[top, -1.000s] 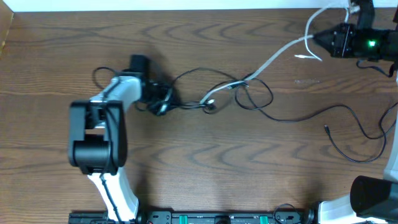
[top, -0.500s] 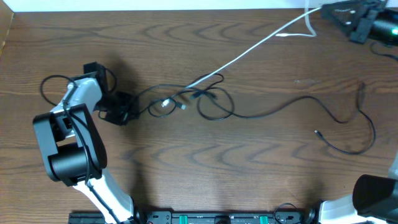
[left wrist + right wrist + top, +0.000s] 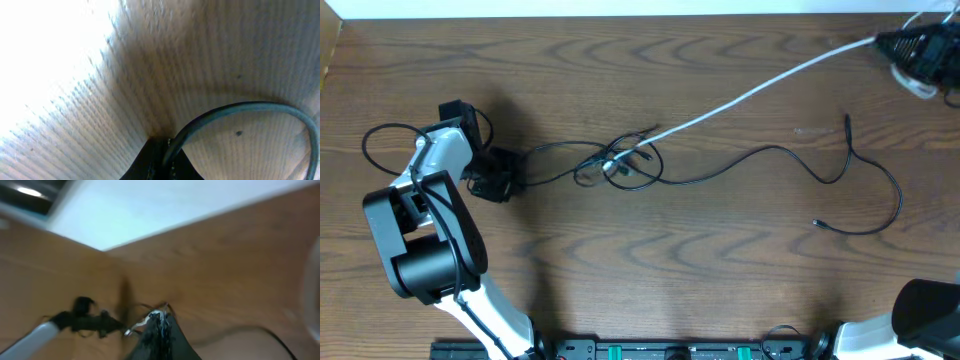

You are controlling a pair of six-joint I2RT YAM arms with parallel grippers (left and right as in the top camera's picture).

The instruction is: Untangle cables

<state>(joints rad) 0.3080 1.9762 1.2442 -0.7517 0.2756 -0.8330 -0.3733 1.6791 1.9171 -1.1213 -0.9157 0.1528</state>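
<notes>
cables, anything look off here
Yes. The white cable runs taut from the right gripper into a knot with the black cables mid-table; the left gripper holds a black cable opposite.

- Right gripper (image 3: 895, 44), far right of the knot (image 3: 620, 165): cut off by the overhead edge, and the white cable (image 3: 760, 88) passes through it, grip unreadable.
- Left gripper (image 3: 495, 180), left of the knot: jaws hidden under its own body.
- Knot: the crossings are too fine to tell.
- Right wrist view: blurred in part.
</notes>
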